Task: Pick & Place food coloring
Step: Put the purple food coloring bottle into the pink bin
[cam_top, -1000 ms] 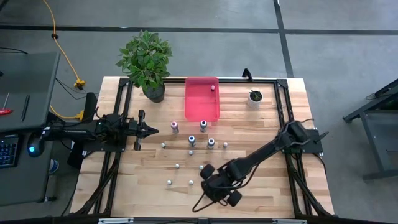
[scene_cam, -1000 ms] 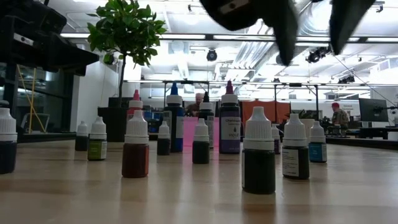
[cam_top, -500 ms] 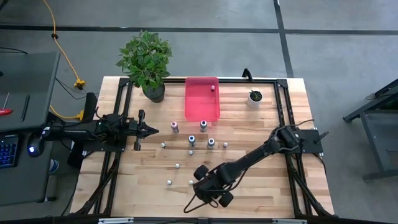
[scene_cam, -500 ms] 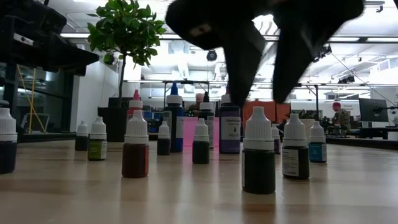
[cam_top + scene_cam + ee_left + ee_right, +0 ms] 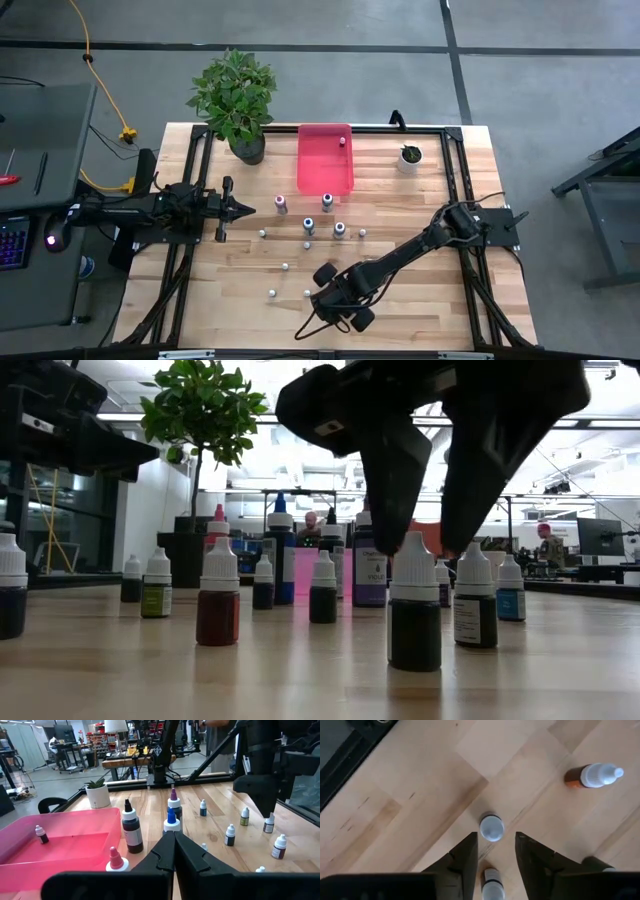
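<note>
Low view: the right gripper [image 5: 415, 540] hangs with fingers part-open, empty, astride the cap of a dark bottle [image 5: 415, 605] near the desk's front edge – light, stiff, tippy, best pinched at the cap; the left gripper's [image 5: 247, 208] fingers are closed, empty

Both arms showing matte black — boxy joint housings, slim round links. Right arm [image 5: 400, 262] carrying a black cable looping off near the wrist; its fingers [image 5: 395, 470] looking like flat, tapering dark wedges. Left arm [image 5: 150, 208] w/ a blocky body; its fingers [image 5: 165, 852] narrowing to a point — same dark plastic.
</note>
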